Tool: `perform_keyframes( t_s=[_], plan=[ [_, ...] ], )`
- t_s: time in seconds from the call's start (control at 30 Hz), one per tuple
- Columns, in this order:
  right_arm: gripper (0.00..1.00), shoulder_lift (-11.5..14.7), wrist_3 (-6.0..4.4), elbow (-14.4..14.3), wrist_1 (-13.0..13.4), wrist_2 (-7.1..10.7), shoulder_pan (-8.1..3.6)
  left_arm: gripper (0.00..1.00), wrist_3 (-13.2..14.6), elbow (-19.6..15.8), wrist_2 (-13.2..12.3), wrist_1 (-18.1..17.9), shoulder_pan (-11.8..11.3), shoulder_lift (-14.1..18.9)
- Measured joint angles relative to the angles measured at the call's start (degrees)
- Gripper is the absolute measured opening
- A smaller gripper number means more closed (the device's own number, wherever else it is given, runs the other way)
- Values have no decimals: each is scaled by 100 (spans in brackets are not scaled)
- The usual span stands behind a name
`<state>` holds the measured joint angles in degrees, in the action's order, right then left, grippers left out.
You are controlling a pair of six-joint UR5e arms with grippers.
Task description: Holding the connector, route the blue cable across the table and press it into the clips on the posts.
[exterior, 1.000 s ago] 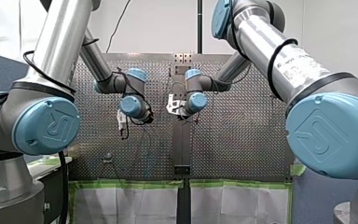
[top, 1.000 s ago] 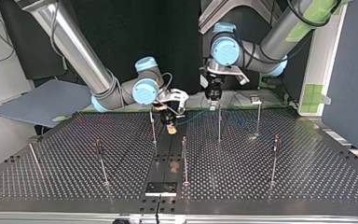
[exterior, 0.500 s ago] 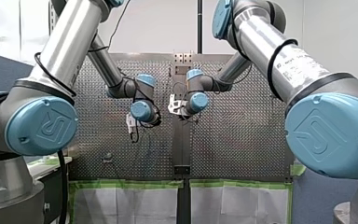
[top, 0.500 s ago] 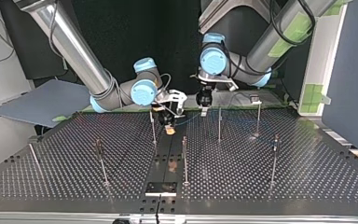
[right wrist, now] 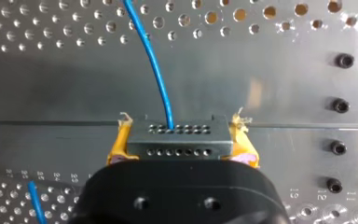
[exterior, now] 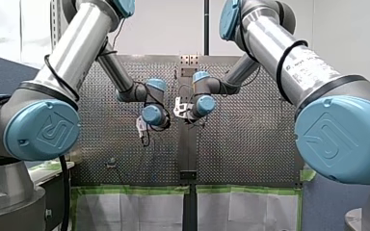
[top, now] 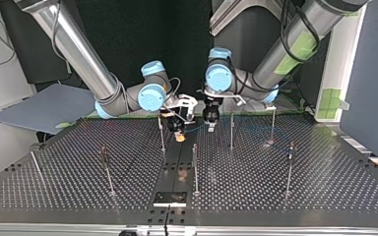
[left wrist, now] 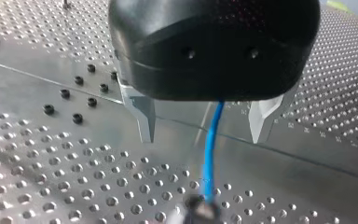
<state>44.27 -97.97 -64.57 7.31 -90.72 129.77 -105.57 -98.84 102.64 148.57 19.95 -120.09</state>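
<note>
Closing in on my right pincer (right wrist: 181, 127), which clenches the connector (right wrist: 177, 142), my left pincer (left wrist: 204, 136) rides released around the blue cable (left wrist: 209, 163), so clipping onto the posts (top: 232, 132) lies ahead.

Front cam sits behind and above the two arms, right between the shoulders, looking out over the silver perforated metal table (exterior: 250, 144). It's pretty far back, so the arms' big joints fill both sides. Top cam is across the table, lowish, facing the arms, with the thin metal posts (top: 231, 130) in front of it. Those two share the table's dark centre strip (exterior: 188, 154) and both wrists, sides flipped. Left wrist cam looks along my left gripper (left wrist: 203, 138), super close to the holes. Right wrist cam is just as tight over my right gripper (right wrist: 182, 140). Both wrist views catch the thin blue cable (left wrist: 209, 154) and a plain bolted stretch of table.
</note>
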Motion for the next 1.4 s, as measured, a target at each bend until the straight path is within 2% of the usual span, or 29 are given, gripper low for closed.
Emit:
perform_keyframes(
  t_s=[0.27,0.3,0.33,0.37,0.4,0.43,0.5,0.53,0.57,0.6,0.63,0.67,0.73,0.77,1.1,1.4],
  plan=[
    [0,-1,3,0,1,33,0,100,-87,135,145,-102,0,-347],
    [0,-1,3,0,0,39,0,96,-86,136,162,-103,2,-362],
    [0,-1,3,0,0,44,0,96,-84,137,193,-105,6,-373],
    [0,-1,4,0,0,51,0,78,-83,137,224,-106,7,-379],
    [0,-1,4,0,-1,54,0,67,-80,137,260,-106,8,-382],
    [0,-1,5,0,-1,57,0,67,-76,137,303,-107,11,-384],
    [0,-1,7,0,-1,59,0,35,-69,138,351,-112,17,-384],
    [0,-1,9,0,-1,60,0,35,-66,139,371,-127,22,-384],
    [0,-1,10,0,0,60,0,25,-64,139,380,-141,26,-384],
    [0,-1,11,0,1,61,0,10,-63,139,387,-154,30,-385],
    [0,-1,11,0,3,62,0,10,-62,139,393,-171,35,-385],
    [0,-1,10,0,4,62,0,5,-61,139,395,-183,38,-385],
    [0,-1,8,0,6,61,0,5,-61,139,398,-209,42,-386],
    [0,-1,7,0,7,61,0,0,-62,139,399,-220,41,-386],
    [0,37,24,22,-60,70,-12,0,-68,139,395,-211,47,-360],
    [0,444,0,35,-275,78,-19,0,-69,139,416,-38,72,-2]
  ],
)
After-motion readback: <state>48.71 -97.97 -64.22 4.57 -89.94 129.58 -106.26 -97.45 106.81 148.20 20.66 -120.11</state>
